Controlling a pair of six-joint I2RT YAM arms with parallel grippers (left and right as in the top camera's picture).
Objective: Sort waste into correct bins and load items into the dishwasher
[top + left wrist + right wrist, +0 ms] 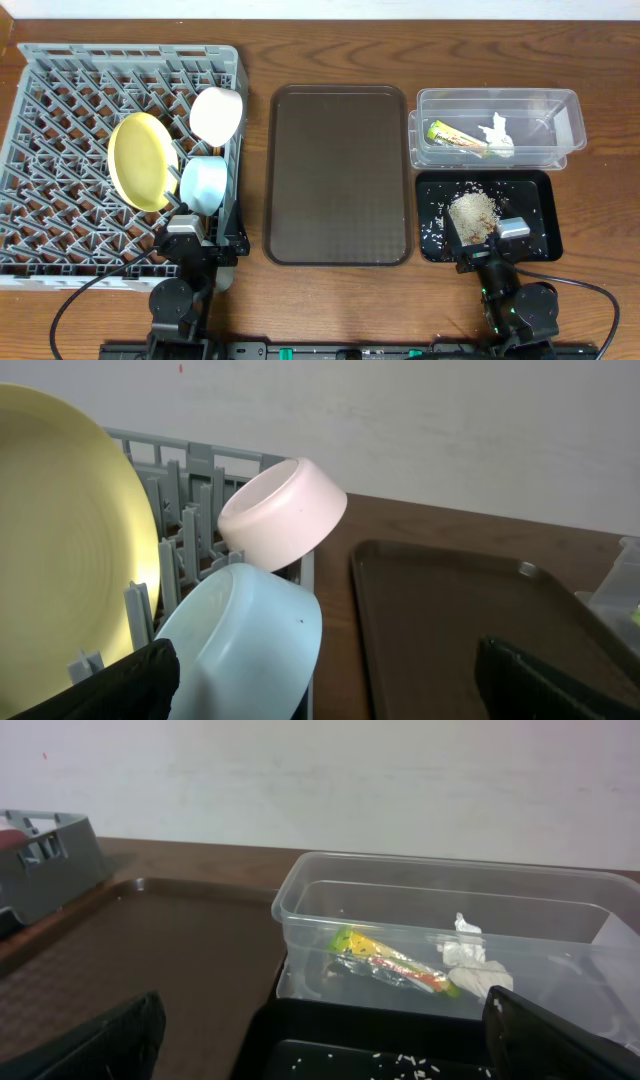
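The grey dish rack [60,150] at the left holds the yellow plate [142,160], the white bowl [217,114] and the light blue bowl [204,184], all on edge. The chopsticks are out of view. The clear tub [545,125] holds the snack wrapper [457,137] and the tissue [499,135]. The black tray [535,215] holds the rice heap [473,213] and scattered grains. My left gripper [200,232] is open and empty just in front of the blue bowl [250,640]. My right gripper [487,240] is open and empty over the black tray's near edge [330,1055].
The flat brown serving tray [338,180] lies between the rack and the bins, with nothing on it. The tub stands directly behind the black tray. A pale wall runs along the table's far edge.
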